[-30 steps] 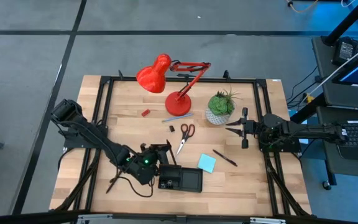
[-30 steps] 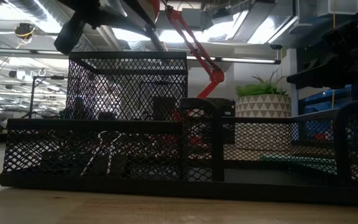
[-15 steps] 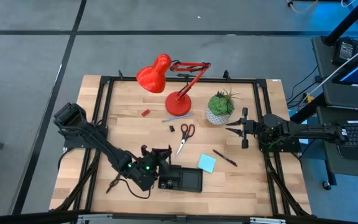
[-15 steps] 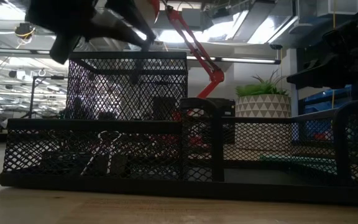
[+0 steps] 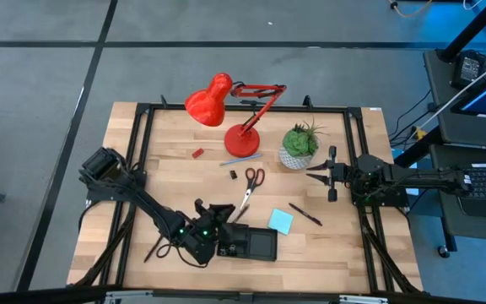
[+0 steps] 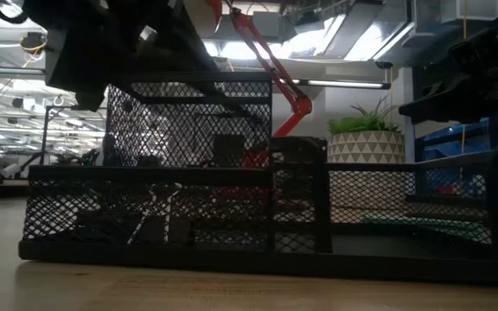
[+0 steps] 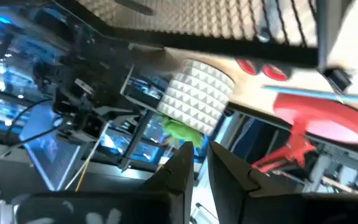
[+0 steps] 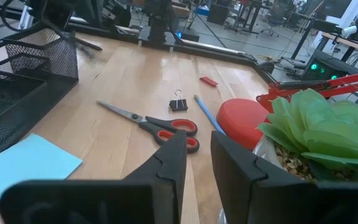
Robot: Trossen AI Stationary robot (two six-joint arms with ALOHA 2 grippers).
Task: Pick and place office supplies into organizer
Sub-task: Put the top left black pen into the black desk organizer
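The black mesh organizer (image 5: 256, 245) (image 6: 188, 207) stands near the table's near edge, its tall compartment on the left. My left gripper (image 5: 224, 215) (image 7: 199, 152) is shut, rolled over, and sits at that compartment's top. Red-handled scissors (image 5: 250, 184) (image 8: 154, 122), a light blue sticky pad (image 5: 281, 221), a dark pen (image 5: 305, 214), a blue pen (image 5: 241, 159), a black clip (image 5: 233, 175) and a tiny red piece (image 5: 197, 153) lie flat on the wood. My right gripper (image 5: 312, 173) (image 8: 197, 140) waits slightly open beside the plant. My left gripper comes from the table's left, slanting down, at the upper rim (image 6: 188, 82) of the organizer's tall mesh compartment. The gripper's own body hides the place of contact, so I cannot tell which finger touches. The organizer stands upright on the table.
A red desk lamp (image 5: 226, 110) and a green plant in a white pot (image 5: 299, 145) stand along the far side. A thin dark stick-like thing (image 5: 153, 247) lies by the left arm. Black frame rails border the table. Bare wood lies right of the organizer.
My left gripper has moved toward the table's near edge and down onto the organizer's tall compartment. The organizer has slid a little toward the table's right, staying upright.
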